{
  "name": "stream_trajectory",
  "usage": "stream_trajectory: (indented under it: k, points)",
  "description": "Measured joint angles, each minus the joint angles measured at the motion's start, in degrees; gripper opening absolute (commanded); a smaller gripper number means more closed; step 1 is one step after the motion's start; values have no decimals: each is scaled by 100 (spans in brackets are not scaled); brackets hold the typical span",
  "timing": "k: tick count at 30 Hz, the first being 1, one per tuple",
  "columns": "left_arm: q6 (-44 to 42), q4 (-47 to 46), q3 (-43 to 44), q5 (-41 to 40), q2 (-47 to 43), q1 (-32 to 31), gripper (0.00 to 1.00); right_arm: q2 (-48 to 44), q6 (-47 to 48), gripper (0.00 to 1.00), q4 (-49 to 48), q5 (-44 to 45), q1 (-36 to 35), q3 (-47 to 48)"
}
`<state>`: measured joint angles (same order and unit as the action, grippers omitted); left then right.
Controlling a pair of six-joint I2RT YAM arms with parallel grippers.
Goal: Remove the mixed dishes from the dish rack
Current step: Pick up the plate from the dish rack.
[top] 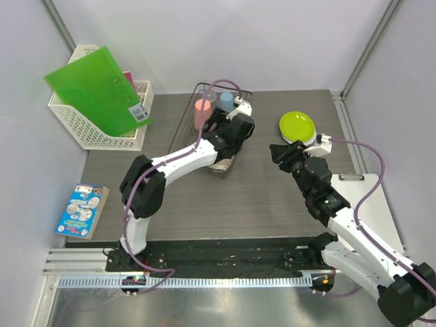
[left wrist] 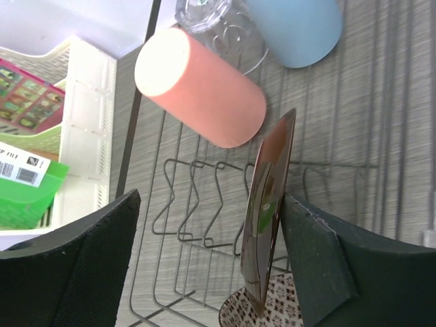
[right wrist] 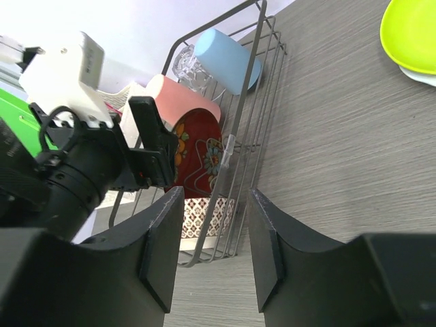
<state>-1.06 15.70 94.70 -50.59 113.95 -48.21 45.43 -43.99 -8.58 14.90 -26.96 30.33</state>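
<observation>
The black wire dish rack (top: pixel 197 95) stands at the table's back centre. In it lie a pink cup (left wrist: pixel 204 88) and a light blue cup (left wrist: pixel 296 27). A red patterned plate (left wrist: pixel 269 218) stands on edge in it, above a patterned white bowl (left wrist: pixel 272 310). My left gripper (left wrist: pixel 211 204) is open and astride the red plate: its right pad (left wrist: pixel 320 259) touches the plate, the left pad is far off. A yellow-green plate (top: pixel 297 125) lies on a pale plate (right wrist: pixel 419 73) on the table. My right gripper (right wrist: pixel 214 204) hangs open and empty between rack and plates.
A clear glass (left wrist: pixel 208 17) lies in the rack beside the cups. A white lattice basket (top: pixel 75 126) with a green folder (top: pixel 102 95) stands at the back left. A blue book (top: pixel 82 210) lies near the front left edge.
</observation>
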Motion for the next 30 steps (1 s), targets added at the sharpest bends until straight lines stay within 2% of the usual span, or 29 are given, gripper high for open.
stream_trajectory:
  k: [2,7,11,16,22,28,30]
  points:
    - [-105,-136,-160,-142,22,-11,77,0,17,47,4,0,0,0]
    - [-236,-328,-400,-358,114,-42,62,-7,33,46,9,4,0,0]
    - [-245,-396,-426,-435,229,-44,44,-35,39,46,48,17,0,0]
    - [-245,-603,-625,-581,247,-66,29,-94,42,46,90,46,0,0]
    - [-269,-1088,-916,-765,216,-85,18,-92,42,46,96,68,0,0]
    - [-367,-1340,-1099,-778,109,-149,1,-92,44,46,96,109,0,0]
    - [-398,-1381,-1169,-789,48,-149,0,-92,48,45,101,118,0,0]
